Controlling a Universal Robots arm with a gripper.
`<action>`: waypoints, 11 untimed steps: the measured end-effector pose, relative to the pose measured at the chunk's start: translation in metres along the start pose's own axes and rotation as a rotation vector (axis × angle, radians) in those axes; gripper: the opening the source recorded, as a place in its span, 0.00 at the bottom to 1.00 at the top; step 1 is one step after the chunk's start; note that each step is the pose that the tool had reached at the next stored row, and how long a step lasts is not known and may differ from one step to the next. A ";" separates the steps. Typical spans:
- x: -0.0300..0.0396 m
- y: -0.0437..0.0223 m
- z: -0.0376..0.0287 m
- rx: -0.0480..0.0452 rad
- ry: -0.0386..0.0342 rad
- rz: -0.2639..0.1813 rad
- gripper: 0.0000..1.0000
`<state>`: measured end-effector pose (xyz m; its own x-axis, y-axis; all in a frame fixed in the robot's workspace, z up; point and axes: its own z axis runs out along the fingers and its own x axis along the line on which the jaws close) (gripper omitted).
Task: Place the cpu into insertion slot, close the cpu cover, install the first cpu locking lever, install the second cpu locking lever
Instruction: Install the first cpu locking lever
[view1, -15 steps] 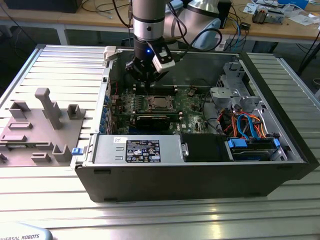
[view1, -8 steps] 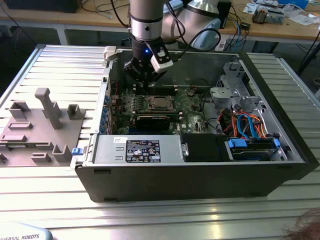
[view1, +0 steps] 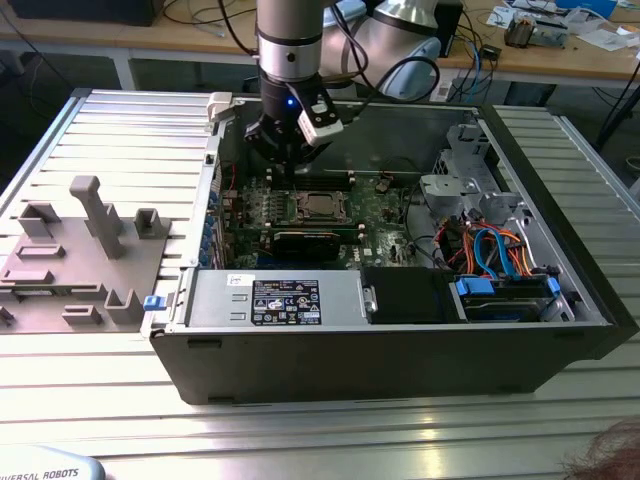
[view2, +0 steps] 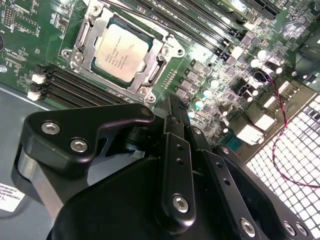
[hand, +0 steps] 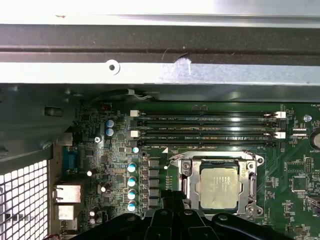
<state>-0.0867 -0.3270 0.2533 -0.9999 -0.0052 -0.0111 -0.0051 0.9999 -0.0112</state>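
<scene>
The arm hangs over the open computer case (view1: 560, 300) on the ribbed metal counter (view1: 300, 430), its gripper (view1: 285, 160) poised above the green motherboard (view1: 380, 215) toward the exterior view's left. The cpu (view2: 121, 52) sits flat in the insertion slot (view2: 150, 75), silver top facing up, and the cpu cover (view2: 85, 35) lies closed down around it as a shiny frame (the chip shows through its square window). In the second wrist view the fingers (view2: 172, 120) are drawn close together, tips all but touching, holding nothing, and they hover just beside the socket's corner without contact. The first wrist view shows the same chip (hand: 218, 187) framed in metal, next to the long memory slots (hand: 205, 127). On the exterior view's left, grey fixture blocks (view1: 95, 215) stand on the counter.
</scene>
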 end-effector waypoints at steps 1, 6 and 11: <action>0.0004 0.0000 0.0000 0.0000 0.0000 0.000 0.11; 0.0021 0.0000 0.0001 0.0000 0.0000 0.000 0.11; 0.0044 0.0000 0.0001 -0.0001 0.0000 0.000 0.11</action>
<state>-0.0911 -0.3270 0.2531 -0.9999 -0.0052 -0.0111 -0.0051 0.9999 -0.0111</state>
